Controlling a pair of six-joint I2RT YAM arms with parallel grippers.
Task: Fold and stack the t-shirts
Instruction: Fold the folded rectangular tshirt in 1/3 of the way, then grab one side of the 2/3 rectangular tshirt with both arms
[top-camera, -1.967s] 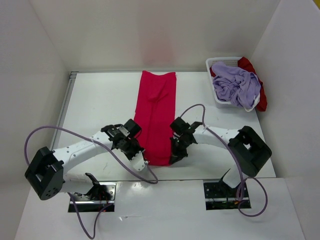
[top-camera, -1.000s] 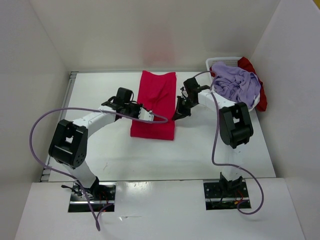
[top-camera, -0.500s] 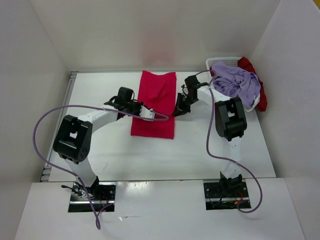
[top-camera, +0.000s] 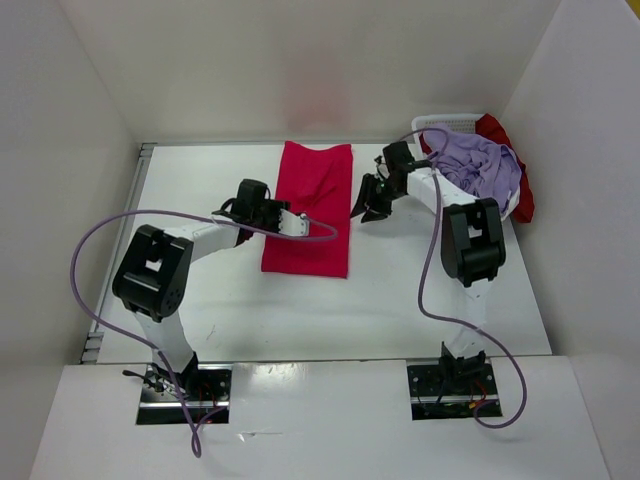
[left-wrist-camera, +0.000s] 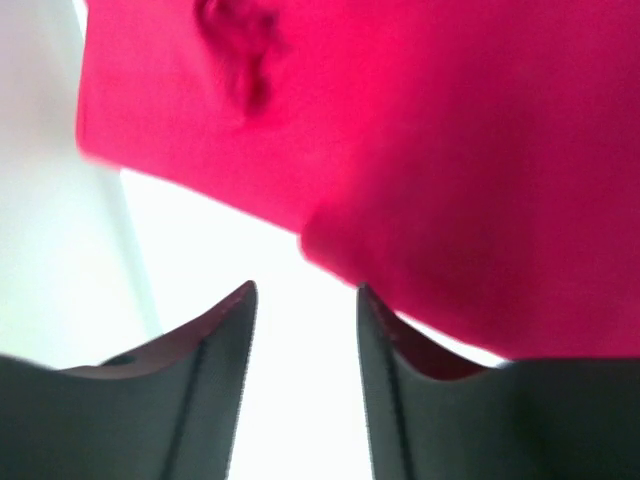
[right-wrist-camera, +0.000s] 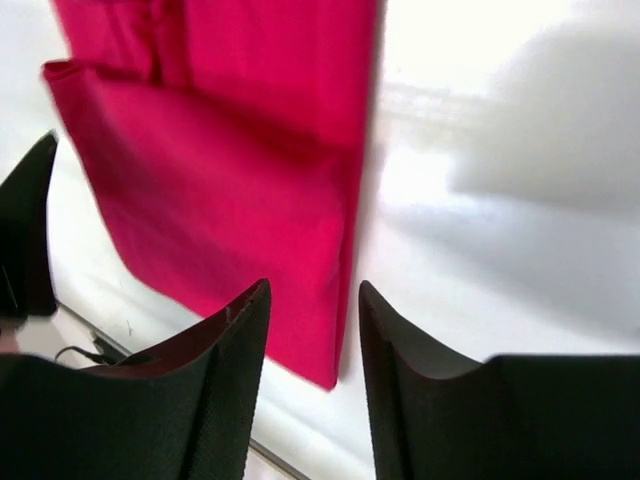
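The magenta-pink t-shirt (top-camera: 312, 215) lies on the white table as a narrow strip, its near part doubled over itself. My left gripper (top-camera: 296, 224) hovers at the shirt's left edge, open and holding nothing. In the left wrist view the left gripper (left-wrist-camera: 305, 300) frames bare table, with the pink shirt (left-wrist-camera: 420, 140) just beyond. My right gripper (top-camera: 368, 208) sits just right of the shirt, also open. In the right wrist view the right gripper (right-wrist-camera: 312, 295) has the pink shirt's (right-wrist-camera: 220, 170) right edge below its gap, not gripped. A lavender t-shirt (top-camera: 475, 170) and a dark red t-shirt (top-camera: 524, 195) are at the back right.
A white lattice basket (top-camera: 432, 122) stands at the back right corner and holds the lavender shirt, with the dark red one draped over its far side. White walls enclose the table (top-camera: 200, 290) on three sides. Purple cables loop from both arms.
Both grippers carried the shirt's near end toward the back and laid it over the rest. Both have since opened and let go, and the right gripper has drawn off to the right.
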